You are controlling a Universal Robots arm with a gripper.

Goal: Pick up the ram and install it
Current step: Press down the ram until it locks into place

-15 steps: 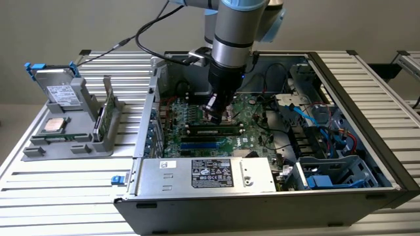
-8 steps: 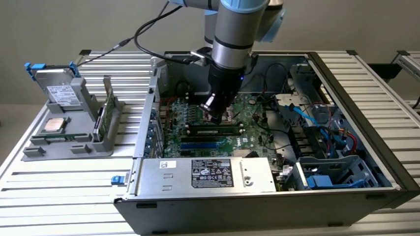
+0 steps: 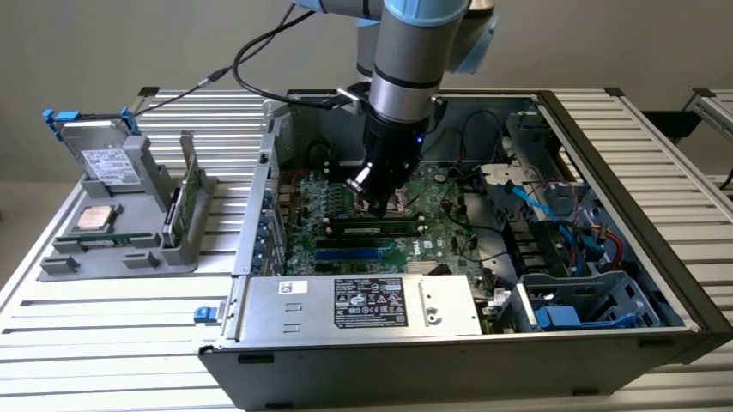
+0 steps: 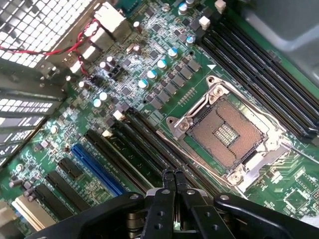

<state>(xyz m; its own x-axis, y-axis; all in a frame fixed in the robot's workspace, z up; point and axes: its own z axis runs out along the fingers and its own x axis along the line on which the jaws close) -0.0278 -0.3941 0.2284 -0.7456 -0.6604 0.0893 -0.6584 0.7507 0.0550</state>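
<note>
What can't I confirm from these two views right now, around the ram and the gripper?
- Exterior view: whether the ram is pushed fully home; too small to tell, and the gripper covers its top edge.
- Wrist view: where the memory slots run under the shut gripper, its body hides them.
- Exterior view: print on the power supply label, too small to read.

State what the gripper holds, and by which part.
Nothing. The gripper is shut with nothing between its fingers, above the ram, which lies along a slot on the motherboard.

Green ram lying lengthwise in a motherboard slot
</note>
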